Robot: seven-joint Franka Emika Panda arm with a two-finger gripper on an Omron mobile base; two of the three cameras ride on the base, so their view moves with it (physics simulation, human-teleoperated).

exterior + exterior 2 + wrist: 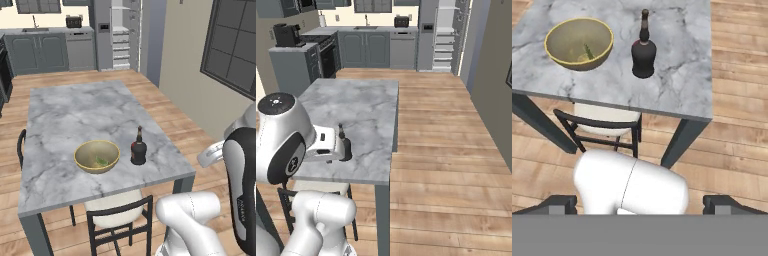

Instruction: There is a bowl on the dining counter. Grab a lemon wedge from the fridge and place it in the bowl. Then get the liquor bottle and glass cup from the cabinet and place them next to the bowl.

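The olive-tan bowl (97,156) (578,44) sits near the front edge of the dining counter (75,115) (363,107). Inside it lies the small yellow-green lemon wedge (101,161) (587,52). Just right of the bowl the dark liquor bottle (138,147) (644,50) stands upright; in the right base view the arm half hides the bottle (346,146). My gripper (641,206) hangs back from the counter's near edge, over the floor, open with nothing between its fingertips (559,204). The fridge (120,35) (443,35) stands open at the far wall. The glass cup is out of view.
A black chair with a pale seat (119,215) (604,125) is tucked under the counter's near edge, and another chair (21,145) is at its left side. Bare wood floor (441,150) runs right of the counter. A wall with a dark window (232,45) is on the right.
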